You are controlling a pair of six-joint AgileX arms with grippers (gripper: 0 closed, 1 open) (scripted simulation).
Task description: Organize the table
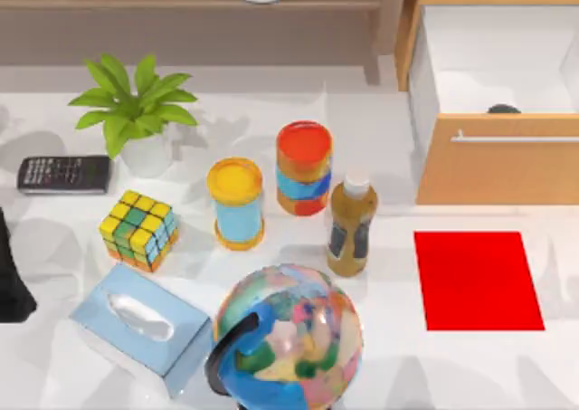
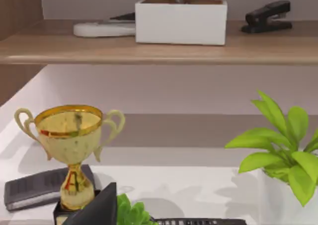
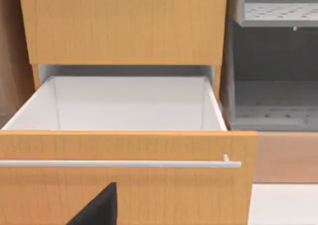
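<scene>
The white table (image 1: 507, 374) carries a Rubik's cube (image 1: 138, 230), a blue tissue box (image 1: 143, 327), a colourful globe (image 1: 291, 339), a yellow-lidded can (image 1: 236, 203), a red-lidded can (image 1: 304, 167), a brown bottle (image 1: 352, 226), a black calculator (image 1: 63, 174) and a potted plant (image 1: 133, 111). My left arm (image 1: 11, 274) stands at the table's left edge; a dark part of my left gripper (image 2: 97, 211) shows before a gold trophy (image 2: 73, 145). A dark part of my right gripper (image 3: 95, 210) faces the open drawer (image 3: 124, 150).
A red mat (image 1: 477, 279) lies at the right front. The wooden cabinet's drawer (image 1: 498, 66) stands open at the back right with a small dark object (image 1: 504, 109) inside. A shelf (image 2: 159, 48) at the back holds a white box (image 2: 181, 21) and a stapler (image 2: 267, 15).
</scene>
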